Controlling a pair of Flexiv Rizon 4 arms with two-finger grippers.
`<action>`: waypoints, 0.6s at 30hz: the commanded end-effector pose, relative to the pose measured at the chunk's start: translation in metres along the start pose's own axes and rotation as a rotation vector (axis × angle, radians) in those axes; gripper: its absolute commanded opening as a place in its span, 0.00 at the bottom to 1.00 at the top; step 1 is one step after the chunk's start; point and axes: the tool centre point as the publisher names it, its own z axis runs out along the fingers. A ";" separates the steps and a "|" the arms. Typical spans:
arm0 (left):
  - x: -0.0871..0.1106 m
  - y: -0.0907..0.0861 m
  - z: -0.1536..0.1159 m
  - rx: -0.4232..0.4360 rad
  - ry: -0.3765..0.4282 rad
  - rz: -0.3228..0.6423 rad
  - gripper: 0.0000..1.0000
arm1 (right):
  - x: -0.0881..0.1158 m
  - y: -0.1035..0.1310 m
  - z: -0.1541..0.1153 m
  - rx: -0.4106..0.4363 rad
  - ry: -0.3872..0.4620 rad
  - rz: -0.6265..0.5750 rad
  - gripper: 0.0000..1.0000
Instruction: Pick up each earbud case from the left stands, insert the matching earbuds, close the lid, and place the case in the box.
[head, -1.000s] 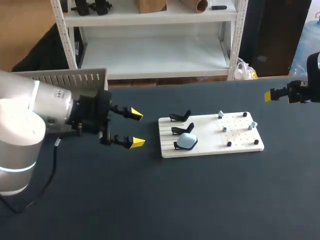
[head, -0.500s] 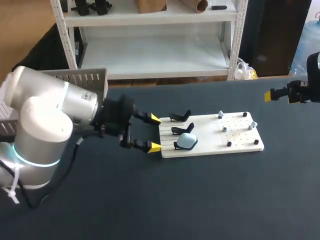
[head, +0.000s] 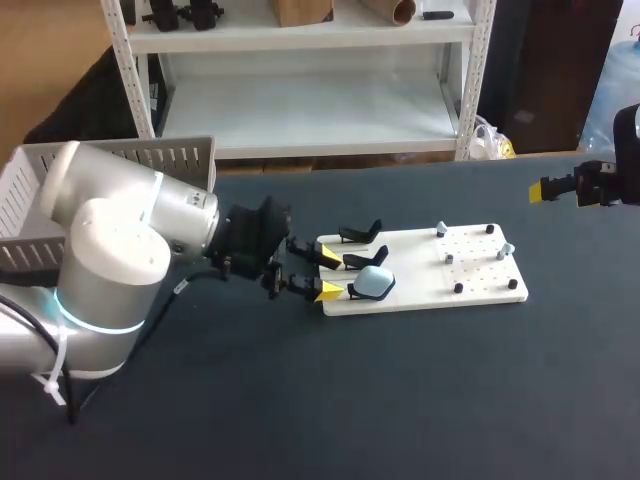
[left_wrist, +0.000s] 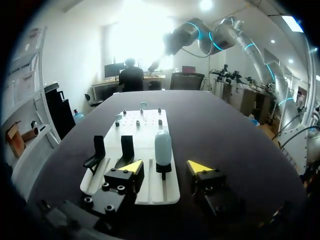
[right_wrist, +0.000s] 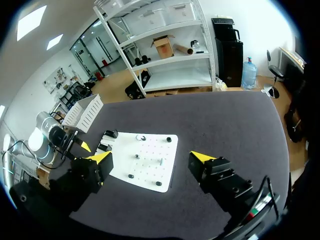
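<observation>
A pale blue earbud case stands on the nearest of three black stands at the left end of a white board. The other two stands hold nothing. My left gripper is at the board's left edge, open, its yellow tips just short of the case. From the left wrist the case is ahead of the gripper, in line with the gap between its fingers and untouched. Small earbuds sit on pegs at the board's right end. My right gripper hangs open, far right of the board.
A grey slatted crate stands at the table's back left, behind my left arm. Dark bare tabletop lies in front of the board and to its right.
My left arm has swung right from the table's left part up to the board's left edge, and its fingers have come closer together. The right arm has not moved.
</observation>
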 end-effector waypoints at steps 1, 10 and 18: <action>0.002 0.002 0.009 0.010 0.003 0.000 0.39 | 0.000 -0.001 0.000 -0.005 0.000 -0.001 1.00; -0.001 0.004 0.018 0.016 0.002 -0.003 0.49 | 0.000 -0.001 0.000 -0.005 0.000 -0.001 1.00; -0.002 0.010 0.026 0.008 0.001 -0.005 0.49 | 0.000 -0.001 0.000 -0.005 0.000 -0.001 1.00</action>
